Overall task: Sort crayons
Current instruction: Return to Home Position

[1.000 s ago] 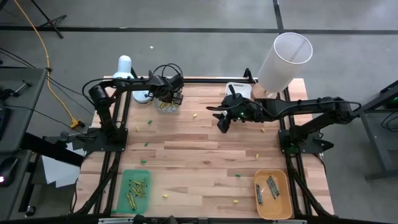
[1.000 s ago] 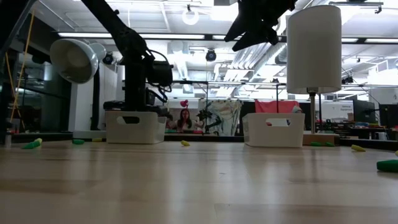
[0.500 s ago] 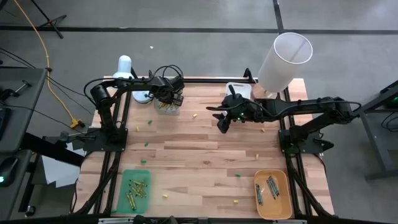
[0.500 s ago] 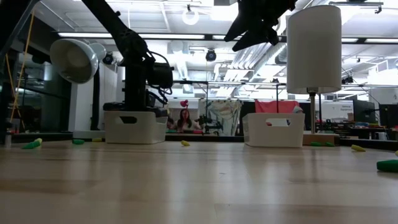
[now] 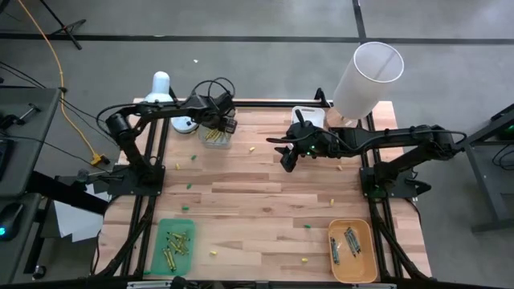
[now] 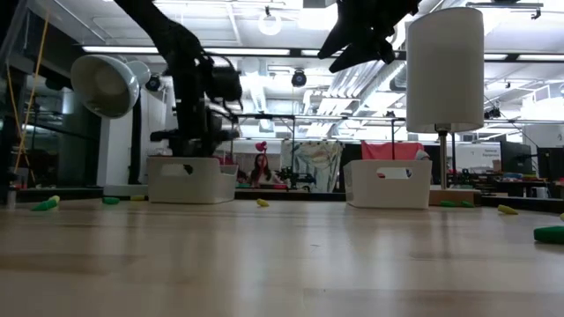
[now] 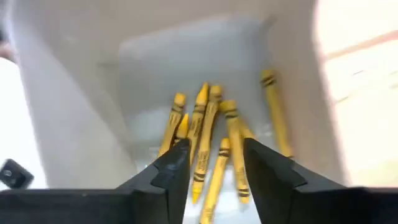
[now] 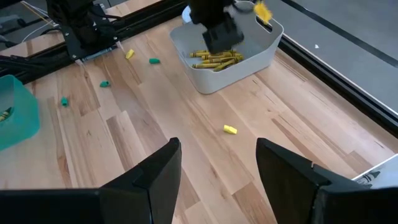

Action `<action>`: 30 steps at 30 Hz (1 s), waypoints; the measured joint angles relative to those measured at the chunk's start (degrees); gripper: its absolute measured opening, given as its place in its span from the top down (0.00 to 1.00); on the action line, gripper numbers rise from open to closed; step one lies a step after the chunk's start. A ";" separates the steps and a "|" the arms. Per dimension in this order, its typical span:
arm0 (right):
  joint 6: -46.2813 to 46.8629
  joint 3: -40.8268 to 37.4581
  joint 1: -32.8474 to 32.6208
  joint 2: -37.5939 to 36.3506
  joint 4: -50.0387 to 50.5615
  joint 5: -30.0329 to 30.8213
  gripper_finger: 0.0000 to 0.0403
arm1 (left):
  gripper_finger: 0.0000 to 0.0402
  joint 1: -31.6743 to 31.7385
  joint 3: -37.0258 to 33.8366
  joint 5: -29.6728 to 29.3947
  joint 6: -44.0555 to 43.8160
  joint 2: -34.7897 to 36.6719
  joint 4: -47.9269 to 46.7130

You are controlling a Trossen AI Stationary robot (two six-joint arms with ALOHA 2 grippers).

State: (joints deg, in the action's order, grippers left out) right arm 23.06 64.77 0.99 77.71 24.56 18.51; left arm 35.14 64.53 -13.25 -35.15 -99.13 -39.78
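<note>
Left gripper [image 7: 215,148]: fingers parted, nothing between them; poised just above the white bin [image 6: 191,180] at the table's far left.
Yellow crayons [image 7: 202,118]: heaped in that bin, directly beneath the parted fingers, not touched.
Right gripper [image 8: 217,144]: half open and empty; raised over bare table [image 5: 257,201] near the far middle, well apart from the other arm.
Second white bin [image 5: 307,115]: at the far edge, beside the right arm; contents hidden.
Green tray [image 5: 165,229]: near-left corner, holding greenish crayons [image 5: 178,243].
Orange tray [image 5: 363,265]: near-right corner, holding blue-grey crayons [image 5: 351,239].
Loose bits [image 8: 230,129]: small yellow and green pieces scattered on the wood.
</note>
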 joint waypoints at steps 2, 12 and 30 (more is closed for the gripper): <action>0.01 0.00 0.00 0.00 0.00 -0.01 0.50 | 0.64 0.00 0.00 -0.07 -0.02 2.48 0.54; -4.19 0.00 0.24 -0.03 -2.07 -0.05 0.50 | 0.62 -5.93 0.02 2.32 5.20 18.63 9.36; -5.30 0.00 -0.76 -12.86 18.95 -4.96 0.50 | 0.62 -39.54 -15.27 4.02 11.06 31.92 42.62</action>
State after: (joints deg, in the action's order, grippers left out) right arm 17.76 64.77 0.23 64.85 43.51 13.55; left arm -4.41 49.26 -9.23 -24.09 -67.22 2.84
